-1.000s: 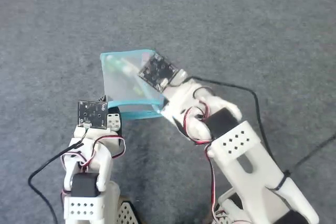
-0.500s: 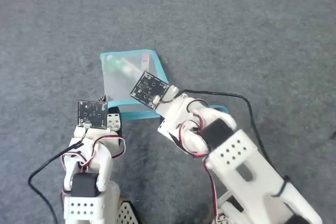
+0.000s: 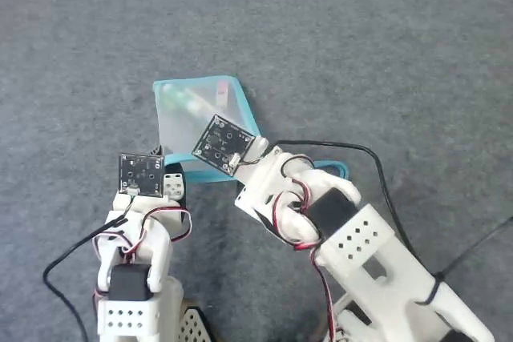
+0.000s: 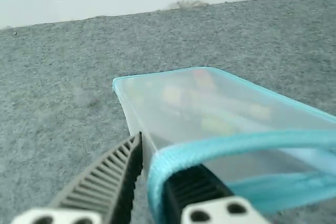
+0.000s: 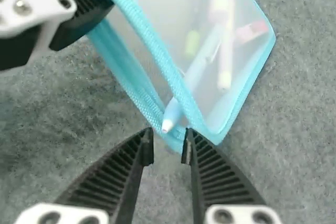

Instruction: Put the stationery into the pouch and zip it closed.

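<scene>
The translucent pouch (image 3: 192, 114) with teal trim lies on the grey carpet, with pens and other stationery (image 5: 223, 51) inside it. My left gripper (image 4: 152, 174) is shut on the pouch's teal zip band at one near corner. The zip (image 5: 152, 61) runs from there, its two sides apart, to my right gripper (image 5: 167, 148). That gripper's fingers stand a little apart and empty, just short of the other corner. A light blue pen tip (image 5: 168, 124) pokes out of the opening just beyond the fingers.
Grey carpet (image 3: 401, 62) spreads all around, with a pale wall along the far edge. A teal loop (image 3: 333, 167) lies beside the right arm. Black cables (image 3: 385, 190) trail from both arms near their bases.
The right arm has drawn back toward its base and slightly toward the left gripper, uncovering more of the pouch. The pouch and the left arm have stayed put.
</scene>
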Controlling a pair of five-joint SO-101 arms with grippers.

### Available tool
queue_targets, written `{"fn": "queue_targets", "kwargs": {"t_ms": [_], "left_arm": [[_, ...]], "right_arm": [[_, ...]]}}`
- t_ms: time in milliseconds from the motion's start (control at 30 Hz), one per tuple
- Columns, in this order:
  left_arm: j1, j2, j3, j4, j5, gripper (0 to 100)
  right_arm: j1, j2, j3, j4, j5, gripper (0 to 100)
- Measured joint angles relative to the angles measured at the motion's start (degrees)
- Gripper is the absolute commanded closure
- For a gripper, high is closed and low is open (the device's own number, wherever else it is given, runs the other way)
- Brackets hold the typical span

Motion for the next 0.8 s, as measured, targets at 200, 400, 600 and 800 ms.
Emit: {"fn": "queue_targets", "kwargs": {"t_ms": [200,400,600,800], "left_arm": [[0.00,0.00,0.00,0.00,0.18,99],[0.09,0.00,0.00,0.00,0.18,99],[0.00,0.00,0.00,0.00,0.18,99],[-0.09,0.00,0.00,0.00,0.44,99]], "right_arm": [[0.00,5.45,0.00,-2.90,0.00,89.7],[1.67,8.53,0.00,-6.15,0.09,89.6],[4.40,13.54,-4.22,-8.53,0.09,89.8],[3.52,15.38,-8.53,-7.47,-1.85,89.5]]}}
